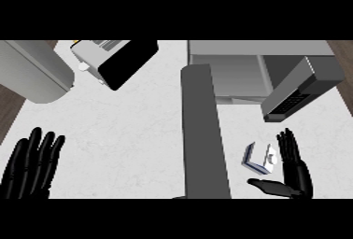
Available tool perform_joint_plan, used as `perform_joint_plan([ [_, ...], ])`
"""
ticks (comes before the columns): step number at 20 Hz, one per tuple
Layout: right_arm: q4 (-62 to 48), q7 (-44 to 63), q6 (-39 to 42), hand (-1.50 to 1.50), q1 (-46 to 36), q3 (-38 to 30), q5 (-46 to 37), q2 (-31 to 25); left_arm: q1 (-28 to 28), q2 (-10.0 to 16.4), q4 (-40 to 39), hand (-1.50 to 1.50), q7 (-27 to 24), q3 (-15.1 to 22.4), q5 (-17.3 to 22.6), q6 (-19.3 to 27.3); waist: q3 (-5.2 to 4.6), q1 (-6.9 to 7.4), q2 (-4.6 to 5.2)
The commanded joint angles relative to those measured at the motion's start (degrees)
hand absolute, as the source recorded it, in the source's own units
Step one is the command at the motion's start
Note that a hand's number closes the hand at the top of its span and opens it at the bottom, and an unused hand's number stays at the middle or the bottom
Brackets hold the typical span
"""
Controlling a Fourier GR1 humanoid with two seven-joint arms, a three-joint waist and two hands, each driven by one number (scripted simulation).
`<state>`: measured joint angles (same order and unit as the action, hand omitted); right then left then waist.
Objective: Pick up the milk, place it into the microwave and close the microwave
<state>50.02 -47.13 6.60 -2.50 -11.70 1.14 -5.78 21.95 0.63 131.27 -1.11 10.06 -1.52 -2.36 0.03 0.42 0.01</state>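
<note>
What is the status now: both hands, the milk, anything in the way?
Left hand open, resting lower left. Right hand open beside milk, not holding it. Microwave open, path looks free.

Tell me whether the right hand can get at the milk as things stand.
Probably yes: the open right hand sits just beside the milk, and nothing stands between them.

The microwave (pixel 228 77) stands open at the far side of the counter (pixel 124 135), its door (pixel 205 135) swung out toward the near edge. The milk (pixel 260 158) sits in front of the microwave, right of its door. The right hand (pixel 298 175) is just beside the milk, fingers straight, thumb spread. The left hand (pixel 27 179) rests open well left of the door
</note>
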Motion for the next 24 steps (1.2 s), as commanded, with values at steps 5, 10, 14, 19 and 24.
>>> perform_joint_plan([
  [5, -25.54, -13.74, 1.80, -1.50, -11.16, -3.50, -1.63, -4.46, 2.05, -0.03, 2.39, -1.50, 1.10, 1.77, -0.77, -0.10, 0.06, 0.40, 0.10],
  [10, -28.39, -18.90, -0.97, 1.50, -12.05, 1.26, -7.56, -2.45, 2.03, 0.59, -2.33, -1.50, -4.21, -1.44, 1.96, -1.73, 0.09, 0.78, 0.27],
  [14, -27.31, -23.25, -7.20, 1.50, -11.95, 0.41, -8.51, -1.56, 2.94, -0.59, 1.04, -1.50, -2.33, 2.31, -0.31, -0.39, 0.11, 0.61, 0.15],
  [19, -24.82, -23.71, 9.63, 1.50, -11.84, 2.25, -6.40, -4.33, 2.66, 0.87, 1.05, -1.50, -2.16, -1.32, 1.87, -1.33, 0.12, 0.52, 0.16],
  [24, -17.69, -21.71, 6.43, 1.50, -7.48, 4.88, -5.57, 0.17, 3.86, 0.06, 2.06, -1.50, -0.95, 0.44, 1.52, -0.94, -0.03, -0.31, -0.17],
])
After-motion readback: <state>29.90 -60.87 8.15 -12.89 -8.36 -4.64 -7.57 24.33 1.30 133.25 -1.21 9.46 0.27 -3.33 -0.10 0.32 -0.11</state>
